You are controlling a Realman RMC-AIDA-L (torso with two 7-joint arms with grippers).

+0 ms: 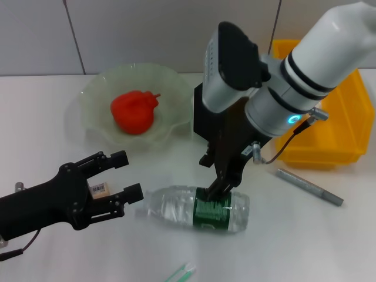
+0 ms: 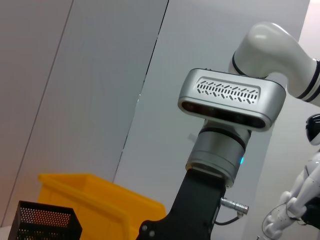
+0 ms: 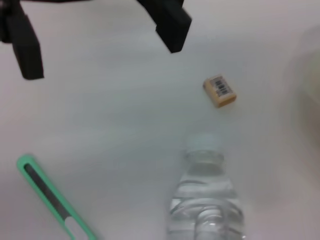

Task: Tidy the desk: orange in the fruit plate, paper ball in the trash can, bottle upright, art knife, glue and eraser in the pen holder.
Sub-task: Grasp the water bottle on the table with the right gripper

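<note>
The bottle [image 1: 197, 208] [image 3: 205, 200] lies on its side on the desk [image 1: 47, 147], white cap [image 3: 204, 142] pointing left. My right gripper [image 1: 216, 191] hovers open above its green label from the far side. My left gripper [image 1: 126, 175] hovers open just left of the bottle, and the eraser [image 1: 98, 188] [image 3: 220, 91] lies on the desk beneath it. A red pomegranate rests in the fruit plate [image 1: 94, 94]. The art knife [image 1: 181, 273] [image 3: 52, 202] lies near the front edge. The pen holder [image 1: 202, 117] [image 2: 45, 222] stands behind my right arm. The paper ball is out of view.
The trash can [image 1: 329, 129] [image 2: 85, 195] sits at the back right. A thin grey metallic rod [image 1: 309, 187] lies on the desk in front of it. My right arm's wrist [image 2: 227, 100] fills much of the left wrist view.
</note>
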